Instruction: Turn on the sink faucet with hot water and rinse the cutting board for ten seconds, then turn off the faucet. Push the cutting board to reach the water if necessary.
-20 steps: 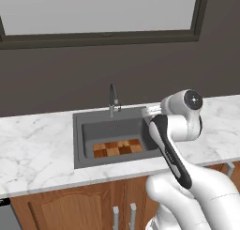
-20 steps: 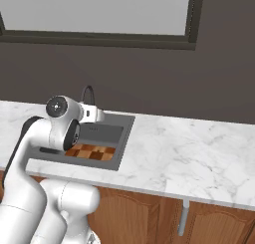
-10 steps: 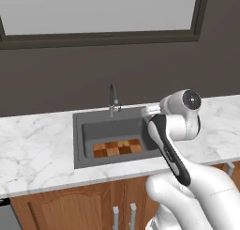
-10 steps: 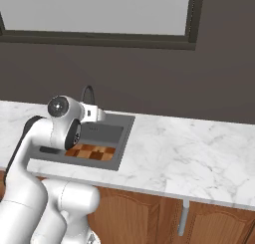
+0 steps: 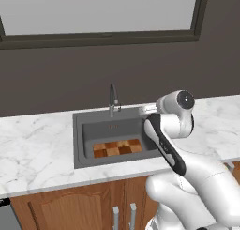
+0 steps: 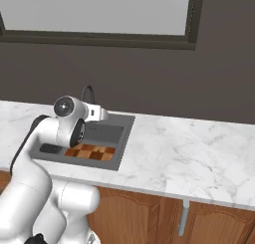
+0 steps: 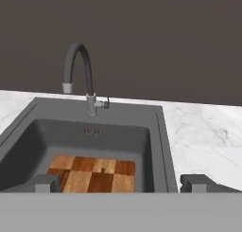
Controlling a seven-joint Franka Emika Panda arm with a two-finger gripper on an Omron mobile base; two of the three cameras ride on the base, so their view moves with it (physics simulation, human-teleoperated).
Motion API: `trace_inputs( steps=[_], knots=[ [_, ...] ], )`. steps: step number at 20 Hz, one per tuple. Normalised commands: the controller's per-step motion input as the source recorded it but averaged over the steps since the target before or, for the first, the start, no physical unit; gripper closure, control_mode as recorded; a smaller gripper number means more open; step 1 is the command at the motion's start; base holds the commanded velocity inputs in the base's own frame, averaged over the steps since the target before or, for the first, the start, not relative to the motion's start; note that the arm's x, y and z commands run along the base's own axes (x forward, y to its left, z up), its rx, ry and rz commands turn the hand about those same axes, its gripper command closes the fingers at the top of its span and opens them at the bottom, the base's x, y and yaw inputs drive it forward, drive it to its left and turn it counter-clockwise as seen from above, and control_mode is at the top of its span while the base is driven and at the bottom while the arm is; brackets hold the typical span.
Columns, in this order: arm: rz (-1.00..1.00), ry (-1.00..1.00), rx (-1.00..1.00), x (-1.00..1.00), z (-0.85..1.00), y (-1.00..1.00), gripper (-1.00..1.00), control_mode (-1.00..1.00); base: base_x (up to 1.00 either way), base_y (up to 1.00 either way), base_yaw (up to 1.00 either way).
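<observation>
My gripper (image 7: 121,182) hovers above sink's (image 7: 160,131) front rim, jaws spread wide, holding nothing. Checkered wooden cutting board (image 7: 94,173) lies flat on basin floor, well below and ahead of fingertips (smooth dark grey walls). Slim arched metal faucet (image 7: 80,75) stands at back rim.

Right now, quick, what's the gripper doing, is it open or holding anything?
Gripper: open, fingers spread wide and holding nothing, hovering at the near side of the sink, facing the faucet.
</observation>
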Motion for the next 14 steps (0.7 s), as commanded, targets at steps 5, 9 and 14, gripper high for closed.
trace_inputs(
  steps=[5,9,14],
  knots=[
    [0.0,0.0,0.0,0.48,-0.05,0.0,-1.0,-1.0,0.0,0.0,0.0],
    [0.0,0.0,0.0,0.46,-0.03,0.0,-1.0,-1.0,0.0,0.0,0.0],
    [0.0,0.0,0.0,0.37,-0.03,0.0,-1.0,-1.0,0.0,0.0,0.0]
  ],
)
